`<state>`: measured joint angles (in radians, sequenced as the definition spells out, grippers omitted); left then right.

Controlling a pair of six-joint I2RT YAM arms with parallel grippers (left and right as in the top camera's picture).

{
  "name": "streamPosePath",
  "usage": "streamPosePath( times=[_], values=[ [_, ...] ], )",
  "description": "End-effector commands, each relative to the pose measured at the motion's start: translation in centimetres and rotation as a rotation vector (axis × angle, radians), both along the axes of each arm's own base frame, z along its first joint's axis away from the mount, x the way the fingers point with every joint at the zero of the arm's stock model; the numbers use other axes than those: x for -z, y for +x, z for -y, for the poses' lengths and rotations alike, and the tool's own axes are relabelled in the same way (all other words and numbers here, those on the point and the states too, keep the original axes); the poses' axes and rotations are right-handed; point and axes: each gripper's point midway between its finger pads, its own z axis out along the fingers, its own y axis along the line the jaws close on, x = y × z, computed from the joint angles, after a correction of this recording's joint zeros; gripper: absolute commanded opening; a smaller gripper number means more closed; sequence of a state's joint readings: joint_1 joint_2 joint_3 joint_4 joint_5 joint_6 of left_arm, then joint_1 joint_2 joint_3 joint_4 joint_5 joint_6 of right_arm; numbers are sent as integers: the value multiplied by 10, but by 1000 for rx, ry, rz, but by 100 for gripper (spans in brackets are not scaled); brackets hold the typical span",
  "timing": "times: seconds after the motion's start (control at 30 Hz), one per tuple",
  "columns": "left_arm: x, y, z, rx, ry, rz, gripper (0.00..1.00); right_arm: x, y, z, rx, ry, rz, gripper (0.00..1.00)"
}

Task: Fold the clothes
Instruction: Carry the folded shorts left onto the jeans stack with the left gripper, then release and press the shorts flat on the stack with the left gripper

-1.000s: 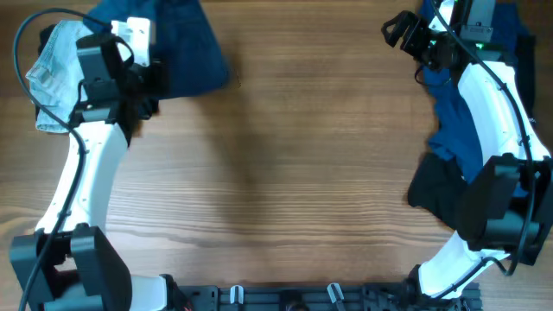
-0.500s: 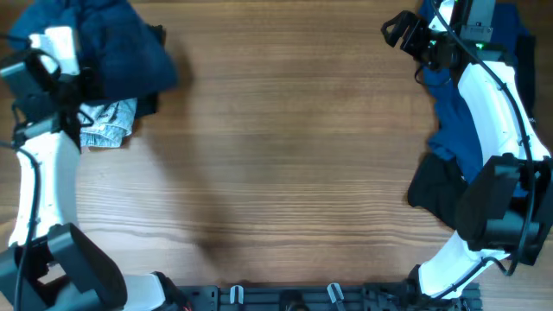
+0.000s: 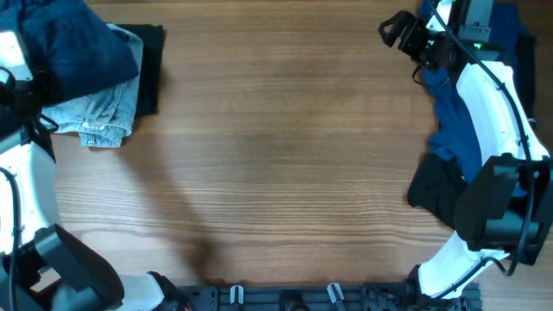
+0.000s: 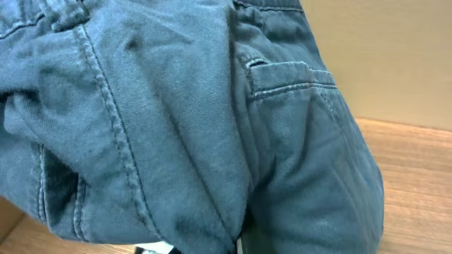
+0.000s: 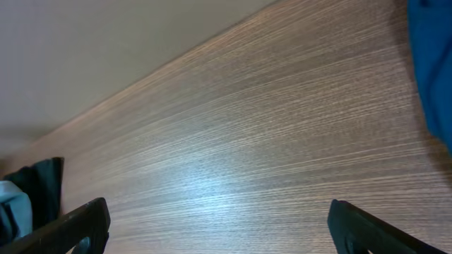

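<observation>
Over the far-left worktop (image 3: 285, 164) corner, seemingly laying the navy trousers (image 3: 69, 39) onto the pale denim (image 3: 99, 112), left fingers' grip untellable under cloth, right fingers (image 5: 78, 226) gaping empty, next needing them released on the pile.

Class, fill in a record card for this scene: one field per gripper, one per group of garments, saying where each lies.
Left gripper: jaws hidden behind dark navy trousers, whose folds bunch toward them; apparently gripping.
Right gripper: jaws wide open, empty, over the table.
Left side: pale denim piece beside a black piece, navy trousers overlapping the denim.
Right edge: royal-blue garment and black garment, partly under the right arm.
</observation>
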<state>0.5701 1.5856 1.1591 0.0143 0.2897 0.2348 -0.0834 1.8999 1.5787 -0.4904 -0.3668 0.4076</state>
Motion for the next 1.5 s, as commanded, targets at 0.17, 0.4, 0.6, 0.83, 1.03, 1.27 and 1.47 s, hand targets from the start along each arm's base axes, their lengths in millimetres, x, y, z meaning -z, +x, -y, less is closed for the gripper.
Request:
streamPosePath(
  times=[0.17, 0.4, 0.6, 0.83, 1.03, 1.27, 1.47],
  values=[
    [39, 12, -13, 4, -33, -70, 4, 4, 0, -9, -14, 25, -11, 99],
    [52, 10, -20, -12, -51, -95, 29, 3, 1, -8, -15, 24, -5, 100],
    [39, 3, -36, -112, -180, -21, 100, 3, 2, -8, -15, 24, -4, 100],
    [-36, -2, 0, 38, -360, 168, 100, 3, 1, -8, -16, 22, -5, 99],
    [-49, 13, 27, 105, -347, 179, 100, 3, 1, -9, -17, 22, -6, 99],
    [-22, 31, 52, 97, -328, 93, 100, 5, -1, -10, -21, 26, -18, 100],
    [2, 49, 60, -23, -222, 33, 100, 6, -3, -12, -26, 29, -26, 100]
  ],
)
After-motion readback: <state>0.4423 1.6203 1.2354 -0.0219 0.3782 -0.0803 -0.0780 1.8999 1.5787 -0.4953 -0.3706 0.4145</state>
